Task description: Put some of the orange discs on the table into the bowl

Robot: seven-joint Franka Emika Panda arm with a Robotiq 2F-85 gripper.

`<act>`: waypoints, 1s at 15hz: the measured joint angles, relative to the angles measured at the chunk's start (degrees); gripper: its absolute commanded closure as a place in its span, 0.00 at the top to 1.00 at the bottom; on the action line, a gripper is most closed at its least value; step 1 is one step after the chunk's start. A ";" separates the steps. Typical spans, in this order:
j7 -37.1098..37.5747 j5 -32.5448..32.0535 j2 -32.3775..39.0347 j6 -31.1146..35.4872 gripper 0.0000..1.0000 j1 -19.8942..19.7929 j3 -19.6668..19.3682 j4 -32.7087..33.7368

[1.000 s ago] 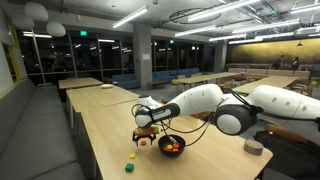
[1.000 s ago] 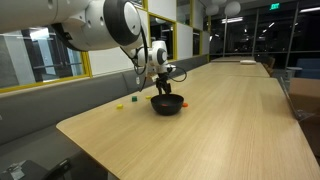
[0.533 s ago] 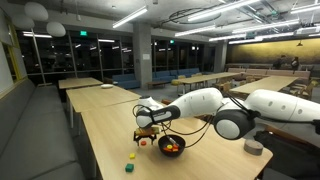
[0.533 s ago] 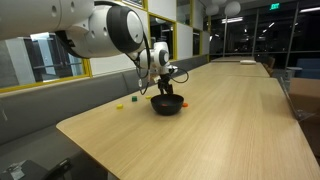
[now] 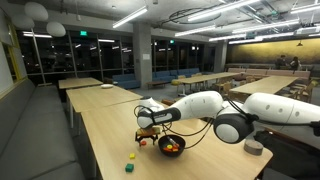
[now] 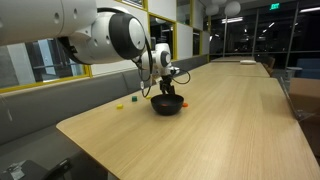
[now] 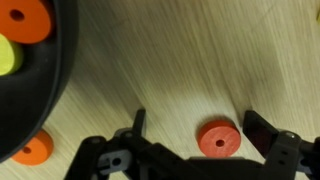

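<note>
In the wrist view my gripper [image 7: 195,125] is open, its two dark fingers wide apart just above the light-wood table [image 7: 190,60]. An orange disc [image 7: 217,138] with a centre hole lies flat between the fingers, nearer the right one. The black bowl [image 7: 55,70] fills the left edge and holds another orange disc [image 7: 24,20] and a yellow piece [image 7: 6,56]. A third orange disc [image 7: 33,150] lies on the table beside the bowl. In both exterior views the gripper [image 5: 146,133] [image 6: 164,82] hangs low next to the bowl [image 5: 171,146] [image 6: 167,103].
A yellow piece [image 5: 131,156] and a green piece [image 5: 129,167] lie on the table near its front edge. A small grey round object [image 5: 253,147] sits on the near side of the arm. Similar tables stand farther back. A small orange and a green piece [image 6: 128,100] lie beside the bowl.
The arm's forearm and elbow have shifted slightly. The gripper stays low beside the bowl with almost no visible movement.
</note>
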 measured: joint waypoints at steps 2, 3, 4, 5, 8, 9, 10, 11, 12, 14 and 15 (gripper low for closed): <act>0.31 -0.03 0.59 -0.82 1.00 -0.28 -0.03 1.14; 0.46 -0.05 0.86 -1.12 1.00 -0.42 -0.04 1.63; 0.60 -0.05 0.96 -1.20 1.00 -0.52 -0.07 1.81; 0.73 -0.05 0.96 -1.20 1.00 -0.59 -0.12 1.81; 1.07 -0.05 0.98 -1.24 1.00 -0.77 -0.42 1.81; 1.20 -0.05 0.98 -1.25 1.00 -0.84 -0.47 1.81; 1.31 -0.05 0.98 -1.26 1.00 -0.91 -0.52 1.82; 1.42 -0.05 0.99 -1.28 1.00 -0.98 -0.54 1.82; 1.54 -0.05 0.98 -1.30 1.00 -1.06 -0.56 1.82; 1.78 -0.05 0.98 -1.34 1.00 -1.21 -0.58 1.82; 1.87 -0.05 0.98 -1.38 0.75 -1.27 -0.60 1.83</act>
